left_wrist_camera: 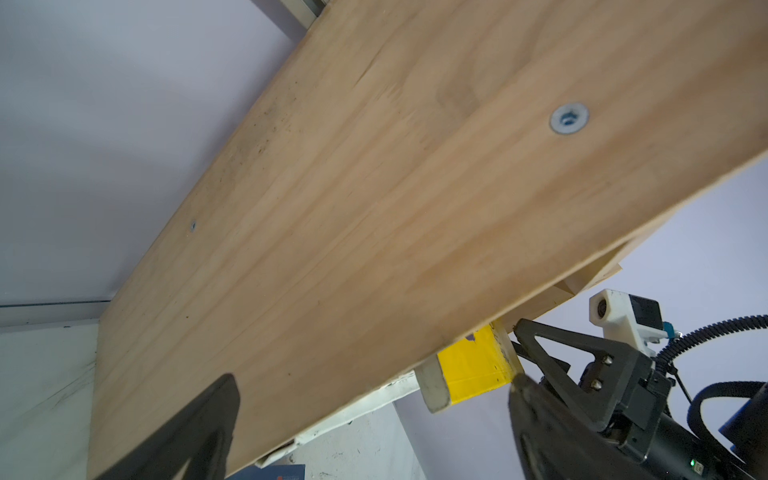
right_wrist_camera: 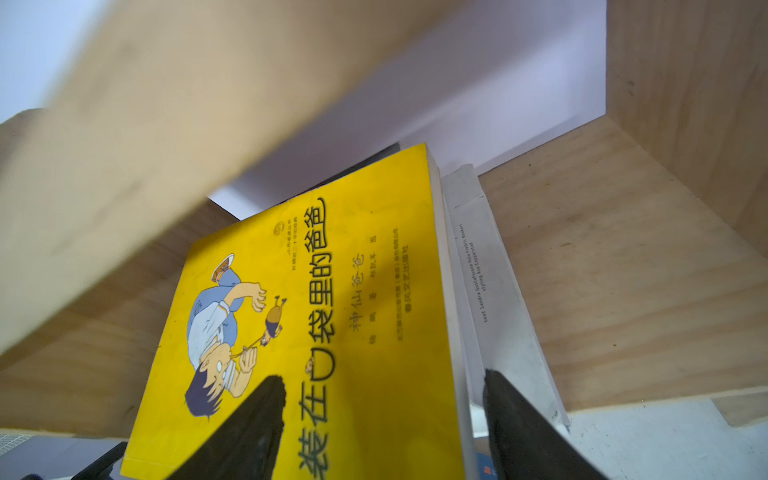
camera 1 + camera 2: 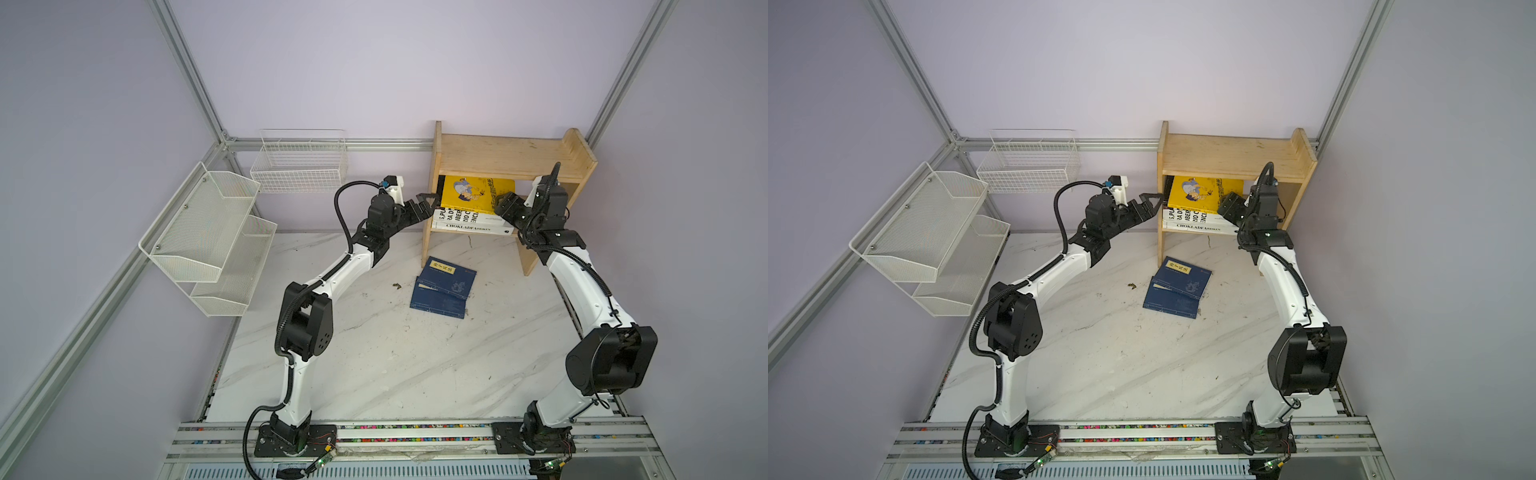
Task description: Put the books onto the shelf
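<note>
The counter (image 3: 374,365) carried the shelf (image 3: 498,153) at its back. On its lower tier I saw two white books (image 3: 457,219) stacked, the yellow book (image 3: 473,193) tilted on top; two navy books (image 3: 446,286) lay overlapped on the counter in front. My left gripper (image 3: 426,203) stood wide open, empty, beside the shelf's side panel (image 1: 374,208). My right gripper (image 2: 382,378) straddled the yellow book's edge, jaws apart; I couldn't tell whether it gripped

shelf (image 3: 498,153): pale bare wood, matt, grain showing. yellow book (image 2: 332,311): smooth paper cover, slight sheen. tabletop (image 3: 374,365): smooth, marble-patterned. mesh rack (image 3: 199,224): white-coated metal.
</note>
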Controlling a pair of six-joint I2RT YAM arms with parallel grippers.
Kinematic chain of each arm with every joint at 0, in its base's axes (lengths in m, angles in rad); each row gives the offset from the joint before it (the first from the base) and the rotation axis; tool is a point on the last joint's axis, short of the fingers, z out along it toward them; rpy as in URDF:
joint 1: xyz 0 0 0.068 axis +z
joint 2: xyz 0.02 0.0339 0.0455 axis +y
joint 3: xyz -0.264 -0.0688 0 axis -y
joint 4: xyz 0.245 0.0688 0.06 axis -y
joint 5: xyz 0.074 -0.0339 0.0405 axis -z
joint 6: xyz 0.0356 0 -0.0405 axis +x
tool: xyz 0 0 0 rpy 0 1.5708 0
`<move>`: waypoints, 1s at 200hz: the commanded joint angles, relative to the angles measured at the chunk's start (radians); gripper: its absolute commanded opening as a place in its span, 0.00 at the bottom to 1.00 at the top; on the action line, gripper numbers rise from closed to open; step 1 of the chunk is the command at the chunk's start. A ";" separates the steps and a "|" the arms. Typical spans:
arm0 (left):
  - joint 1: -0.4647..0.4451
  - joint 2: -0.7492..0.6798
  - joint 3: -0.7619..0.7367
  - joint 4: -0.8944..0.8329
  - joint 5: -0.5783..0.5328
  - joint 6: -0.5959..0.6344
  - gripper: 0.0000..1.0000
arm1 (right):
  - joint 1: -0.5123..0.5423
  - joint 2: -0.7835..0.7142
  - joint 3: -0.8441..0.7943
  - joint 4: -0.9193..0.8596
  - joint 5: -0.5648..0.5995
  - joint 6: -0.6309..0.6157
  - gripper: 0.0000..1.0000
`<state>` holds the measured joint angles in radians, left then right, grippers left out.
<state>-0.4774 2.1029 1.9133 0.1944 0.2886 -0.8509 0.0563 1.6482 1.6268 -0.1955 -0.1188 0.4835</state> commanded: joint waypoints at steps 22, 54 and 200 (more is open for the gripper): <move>-0.009 -0.007 0.102 0.053 0.035 -0.017 1.00 | -0.016 -0.028 -0.031 0.056 -0.057 0.012 0.62; -0.009 -0.017 0.088 0.057 0.043 -0.016 1.00 | -0.024 -0.034 -0.054 0.137 -0.133 0.024 0.58; -0.009 -0.026 0.064 0.062 0.058 0.042 1.00 | 0.004 0.025 -0.007 0.225 -0.104 0.034 0.37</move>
<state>-0.4805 2.1029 1.9133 0.2150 0.3161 -0.8536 0.0437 1.6554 1.5780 -0.0406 -0.2176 0.5213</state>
